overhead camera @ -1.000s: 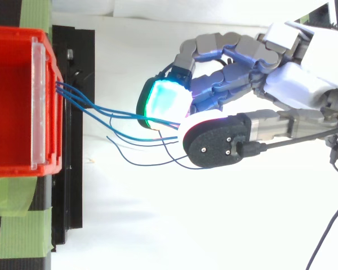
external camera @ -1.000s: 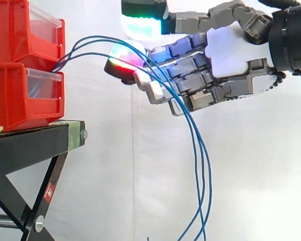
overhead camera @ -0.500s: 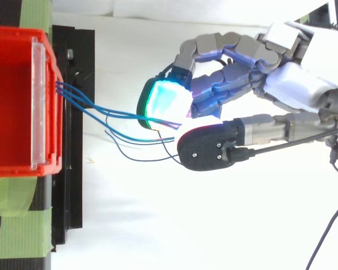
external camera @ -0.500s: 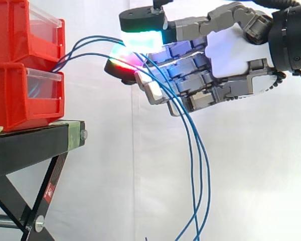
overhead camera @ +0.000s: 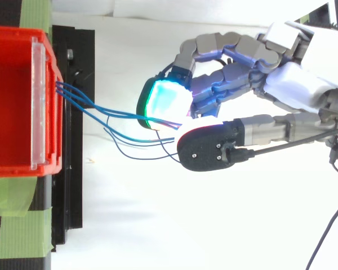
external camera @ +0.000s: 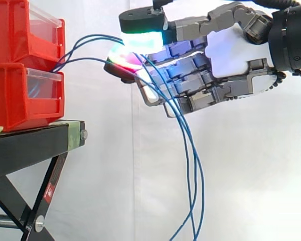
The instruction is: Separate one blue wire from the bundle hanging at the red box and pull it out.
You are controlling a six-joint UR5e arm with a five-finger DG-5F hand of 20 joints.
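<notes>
Several blue wires [external camera: 93, 36] come out of the red bins [external camera: 20, 95] at the left, arc to the right and hang down below the hand. In the top view the wires [overhead camera: 101, 112] fan out from the bin's front [overhead camera: 42, 95] toward the hand [overhead camera: 304, 84]. The hand [external camera: 231, 50] reaches in from the right. Its thumb, glowing green and cyan, sits over a finger pad [external camera: 121, 64] glowing red. The two close on a blue wire where the bundle passes between them. The other fingers are curled under the remaining strands.
The red bins are stacked on a black stand [external camera: 30, 145] with crossed legs. Green tape [overhead camera: 14, 236] marks the stand's top. A white curtain hangs behind; open space lies below and to the right of the hand.
The thumb has come down onto the glowing finger pad with the wires between them. The hanging part of the wires has shifted slightly left.
</notes>
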